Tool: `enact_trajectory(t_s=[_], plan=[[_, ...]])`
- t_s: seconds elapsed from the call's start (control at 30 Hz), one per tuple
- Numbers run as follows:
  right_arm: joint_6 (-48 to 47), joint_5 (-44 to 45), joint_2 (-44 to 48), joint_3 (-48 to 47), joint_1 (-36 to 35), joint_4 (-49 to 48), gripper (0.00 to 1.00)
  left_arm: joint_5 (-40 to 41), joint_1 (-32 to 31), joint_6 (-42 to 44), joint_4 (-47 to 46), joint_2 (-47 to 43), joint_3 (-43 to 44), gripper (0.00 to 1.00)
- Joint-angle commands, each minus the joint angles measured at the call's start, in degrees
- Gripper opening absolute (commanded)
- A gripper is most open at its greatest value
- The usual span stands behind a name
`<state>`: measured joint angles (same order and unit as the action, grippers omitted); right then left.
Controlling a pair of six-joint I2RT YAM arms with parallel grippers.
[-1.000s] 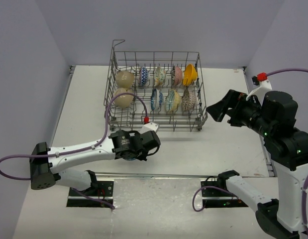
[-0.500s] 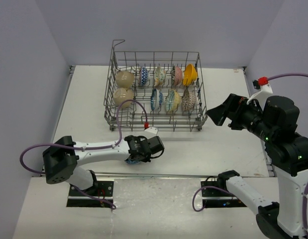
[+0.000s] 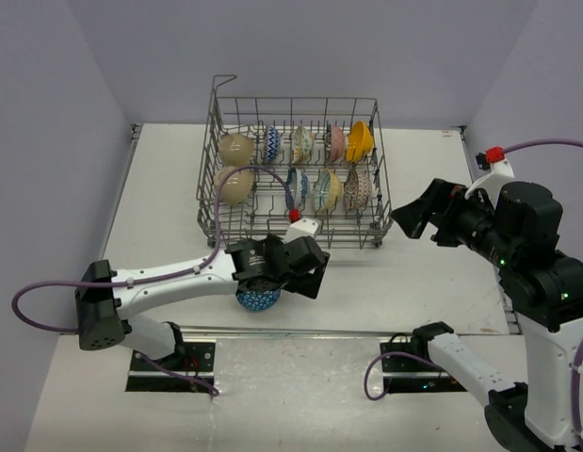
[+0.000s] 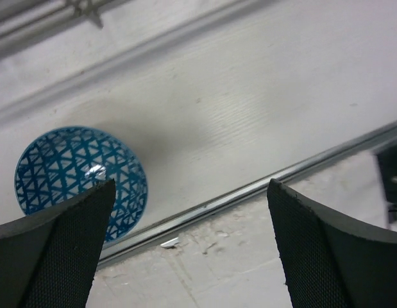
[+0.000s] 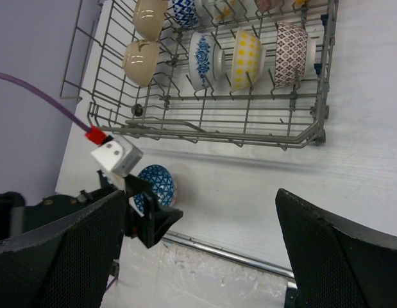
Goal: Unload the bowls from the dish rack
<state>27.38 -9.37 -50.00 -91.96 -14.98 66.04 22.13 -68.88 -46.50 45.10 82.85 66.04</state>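
Step in hand: we judge this to be the set-down of one bowl. The blue bowl (image 3: 258, 299) stands upright on the table (image 3: 413, 273), outside the dish rack (image 3: 296, 99).
Where the bowl is: lower centre-left of the top view, near the table's front rail, well apart from the rack in the upper centre.
Left gripper (image 3: 305, 268): its fingers are spread wide with nothing between them. We see only bare table in the gap in the left wrist view.
Bowl against the fingers: in the left wrist view the bowl sits at the lower left, off to the side of the gap. The left finger (image 4: 57, 250) covers its lower edge. We cannot tell whether that finger touches the rim or only passes in front of it.
Right gripper (image 3: 409, 215): at the right of the top view, beside the rack's right end. Its fingers are apart and hold nothing.
Rack load: two plain beige bowls (image 3: 236, 149) at the left and rows of patterned bowls on edge to their right, with an orange-yellow bowl (image 3: 360, 141) at the upper right.
Next move: we think the left arm should lift away from the blue bowl without knocking it. One arm should then reach into the rack for another bowl, with a finger on each side of its rim.
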Motion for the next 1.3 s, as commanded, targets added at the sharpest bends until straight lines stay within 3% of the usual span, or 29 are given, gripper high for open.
enact_trajectory(t_s=[0.0,0.1,0.13,0.23,0.3,0.43,0.67,0.87,1.13,1.27], plan=[[-1.54,2.59,-1.07,-2.43,0.04,-0.39,0.99,-0.69,-0.82,3.08,3.15,-4.62,12.31,1.0],[-1.54,2.69,-1.59,-3.31,0.04,-0.3,0.99,0.72,0.14,6.94,3.94,-3.93,24.25,1.0],[-1.45,2.51,-1.77,-3.48,0.13,-0.47,0.99,0.03,3.2,9.04,4.2,-1.83,27.18,1.0],[-1.36,1.9,-2.65,-4.19,0.04,-0.65,0.99,-10.16,13.9,12.12,3.24,2.65,36.48,1.0],[-1.27,1.63,-3.17,-5.06,0.04,-1.09,0.99,-15.33,20.24,14.32,2.36,10.45,42.99,1.0],[-1.18,0.93,-3.0,-4.63,0.04,-1.79,0.99,-27.56,30.52,14.07,1.84,18.56,49.17,1.0],[0.04,-2.67,1.3,1.69,0.04,-4.08,0.99,-45.65,40.75,12.14,-6.77,26.57,46.82,1.0],[0.48,-7.33,4.11,4.86,-0.05,-5.92,0.99,-49.28,44.01,11.26,-10.55,29.56,44.27,1.0],[1.01,-9.53,4.65,4.95,0.04,-7.07,0.99,-55.35,45.15,6.96,-19.43,30.7,35.49,0.84],[0.49,-9.53,4.47,4.16,0.04,-6.54,0.99,-53.78,45.15,5.9,-20.75,31.32,33.46,0.79]])
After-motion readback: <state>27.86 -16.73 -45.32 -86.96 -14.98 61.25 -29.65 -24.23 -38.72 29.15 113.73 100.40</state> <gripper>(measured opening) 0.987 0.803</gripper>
